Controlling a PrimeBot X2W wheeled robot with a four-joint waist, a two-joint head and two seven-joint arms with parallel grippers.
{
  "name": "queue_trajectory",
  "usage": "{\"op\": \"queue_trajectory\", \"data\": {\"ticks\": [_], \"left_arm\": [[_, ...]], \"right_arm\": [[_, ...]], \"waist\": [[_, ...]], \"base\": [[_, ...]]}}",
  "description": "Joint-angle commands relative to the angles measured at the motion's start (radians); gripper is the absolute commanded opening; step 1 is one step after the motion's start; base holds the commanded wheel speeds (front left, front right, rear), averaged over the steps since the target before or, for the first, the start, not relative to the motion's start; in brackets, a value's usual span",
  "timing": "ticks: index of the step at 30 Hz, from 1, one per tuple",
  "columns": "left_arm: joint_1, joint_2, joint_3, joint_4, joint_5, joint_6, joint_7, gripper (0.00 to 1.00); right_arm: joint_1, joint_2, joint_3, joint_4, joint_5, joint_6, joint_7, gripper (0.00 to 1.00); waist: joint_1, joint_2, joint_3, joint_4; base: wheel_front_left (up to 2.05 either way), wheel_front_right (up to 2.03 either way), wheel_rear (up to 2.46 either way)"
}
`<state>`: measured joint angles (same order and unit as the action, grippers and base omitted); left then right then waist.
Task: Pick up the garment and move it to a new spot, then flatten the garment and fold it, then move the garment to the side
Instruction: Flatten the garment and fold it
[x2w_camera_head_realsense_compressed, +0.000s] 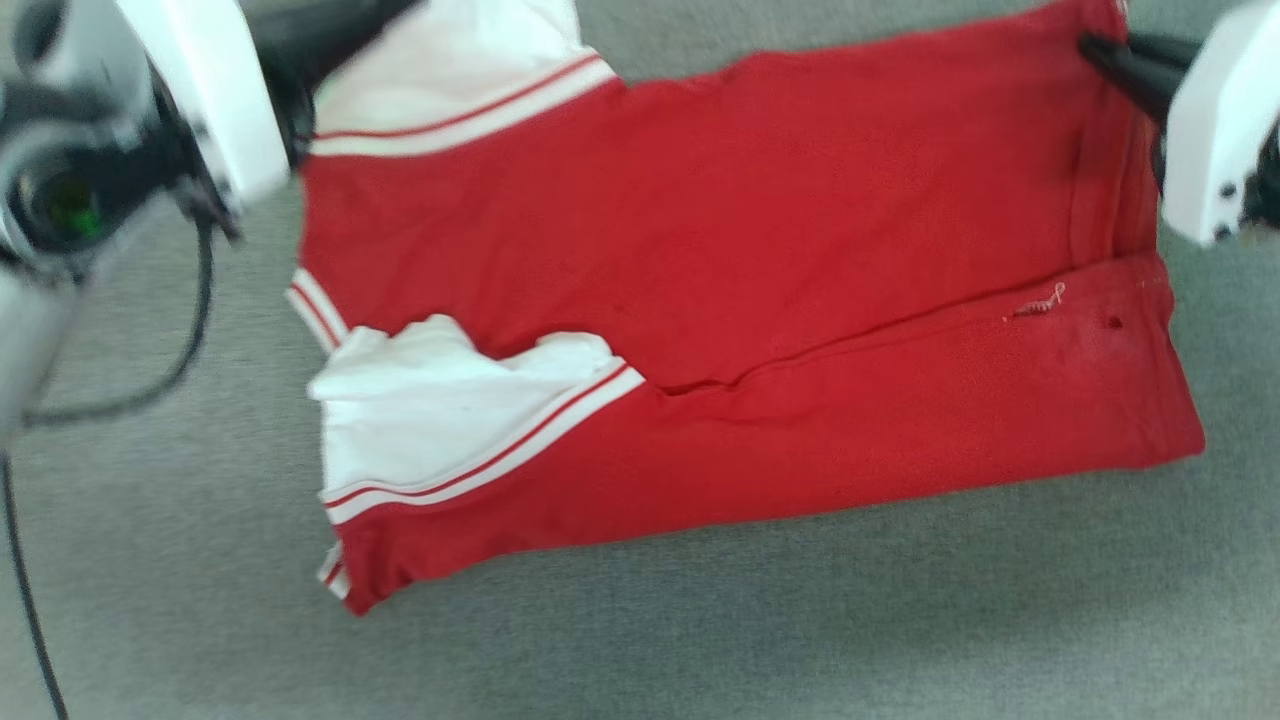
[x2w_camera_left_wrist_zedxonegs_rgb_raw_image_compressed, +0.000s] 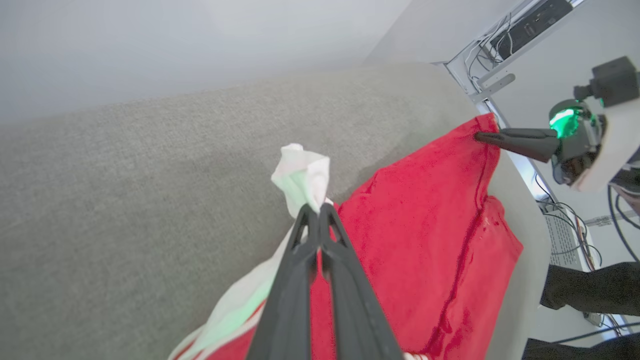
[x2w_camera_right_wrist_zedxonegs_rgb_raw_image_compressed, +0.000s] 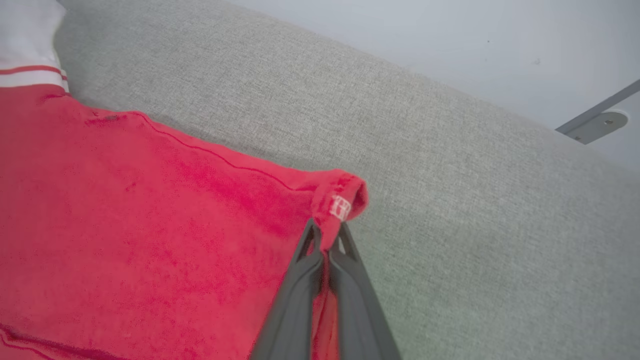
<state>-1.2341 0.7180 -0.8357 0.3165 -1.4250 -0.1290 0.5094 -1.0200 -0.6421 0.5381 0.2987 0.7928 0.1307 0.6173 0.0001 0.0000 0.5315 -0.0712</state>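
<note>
One fold looks done; left end effector (x2w_camera_left_wrist_zedxonegs_rgb_raw_image_compressed: 317, 212) and right end effector (x2w_camera_right_wrist_zedxonegs_rgb_raw_image_compressed: 327, 235) clamp the garment (x2w_camera_head_realsense_compressed: 750, 250); side move remains.

We're looking over the garment (x2w_camera_head_realsense_compressed: 800, 250) and we can't read a single word, number or brand on the red side facing up. Toward the right edge of the grey table (x2w_camera_head_realsense_compressed: 700, 620) we catch a small pale stitched squiggle (x2w_camera_head_realsense_compressed: 1040, 302) on the cloth. There's also a tiny white woven mark (x2w_camera_right_wrist_zedxonegs_rgb_raw_image_compressed: 340, 206) on the bunched hem corner, and both are too small to make out.
</note>
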Motion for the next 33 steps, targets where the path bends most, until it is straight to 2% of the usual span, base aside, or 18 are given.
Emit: {"op": "queue_trajectory", "data": {"ticks": [1, 5, 10, 15, 19, 24, 27, 33], "left_arm": [[0.046, 0.018, -0.006, -0.045, -0.006, -0.002, -0.028, 0.00], [0.179, 0.077, -0.030, -0.191, -0.022, -0.002, -0.122, 0.00], [0.356, 0.153, -0.055, -0.341, -0.026, -0.002, -0.264, 0.00], [0.515, 0.200, -0.077, -0.432, -0.020, -0.002, -0.414, 0.00], [0.621, 0.214, -0.105, -0.472, -0.016, -0.002, -0.507, 0.00], [0.706, 0.198, -0.152, -0.467, -0.004, -0.002, -0.567, 0.00], [0.722, 0.159, -0.177, -0.429, -0.011, -0.002, -0.578, 0.00], [0.679, 0.073, -0.208, -0.309, -0.042, -0.002, -0.585, 0.00]], "right_arm": [[0.037, -0.019, -0.005, -0.017, 0.007, 0.000, -0.013, 0.00], [0.152, -0.075, -0.025, -0.077, 0.019, 0.000, -0.031, 0.00], [0.310, -0.127, -0.098, -0.157, 0.010, 0.000, -0.053, 0.00], [0.485, -0.142, -0.219, -0.226, -0.005, 0.000, -0.067, 0.00], [0.640, -0.124, -0.343, -0.283, -0.020, 0.000, -0.071, 0.00], [0.797, -0.073, -0.458, -0.343, -0.053, 0.000, -0.050, 0.00], [0.841, -0.046, -0.483, -0.341, -0.086, 0.000, -0.043, 0.00], [0.808, 0.016, -0.489, -0.275, -0.118, 0.000, -0.058, 0.00]], "waist": [[-0.0001, 0.0000, -0.065, 0.049], [-0.0001, 0.0000, -0.121, 0.084], [-0.0001, 0.0000, -0.166, 0.116], [-0.0001, 0.0000, -0.193, 0.144], [-0.0001, 0.0000, -0.203, 0.162], [-0.0001, 0.0000, -0.197, 0.169], [-0.0001, 0.0000, -0.189, 0.172], [-0.0001, 0.0000, -0.159, 0.164]], "base": [[0.00, 0.00, 0.00], [0.00, 0.00, 0.00], [0.00, 0.00, 0.00], [0.00, 0.00, 0.00], [0.00, 0.00, 0.00], [0.00, 0.00, 0.00], [0.00, 0.00, 0.00], [0.00, 0.00, 0.00]]}}
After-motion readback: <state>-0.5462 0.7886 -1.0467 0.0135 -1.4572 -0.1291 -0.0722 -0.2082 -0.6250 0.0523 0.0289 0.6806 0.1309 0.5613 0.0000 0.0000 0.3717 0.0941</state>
